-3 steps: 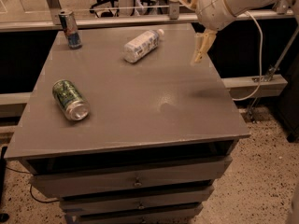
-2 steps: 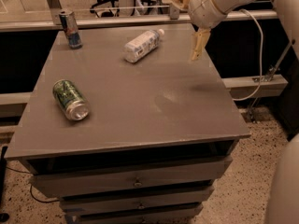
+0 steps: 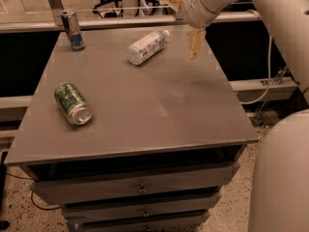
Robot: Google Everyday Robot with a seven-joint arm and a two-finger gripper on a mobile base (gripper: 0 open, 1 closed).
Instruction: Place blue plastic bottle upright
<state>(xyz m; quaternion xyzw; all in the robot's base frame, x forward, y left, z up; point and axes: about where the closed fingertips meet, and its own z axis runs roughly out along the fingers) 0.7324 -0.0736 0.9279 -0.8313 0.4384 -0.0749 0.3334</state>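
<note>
- Blue plastic bottle (image 3: 145, 46): on its side near the desk's (image 3: 164, 115) back edge, cap toward the back right corner.
- Claw (image 3: 179, 27): spread wide, holding nothing (above the back right corner, beside the bottle, apart from it).
- Green can (image 3: 72, 103): lying near the left edge.

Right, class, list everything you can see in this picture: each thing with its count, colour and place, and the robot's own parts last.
clear bluish plastic bottle: one, clear with white cap and label, lying on its side at the table's far middle.
green drink can: one, green, lying on its side near the table's left edge.
slim blue-and-silver can: one, blue and silver, upright at the far left corner.
grey table with drawers: one, grey, centre of view.
cable: one, pale, hanging right of the table.
robot arm: one, white, reaching in from the upper right.
gripper: one, pale tan, above the table's far right, right of the bottle and apart from it.
</note>
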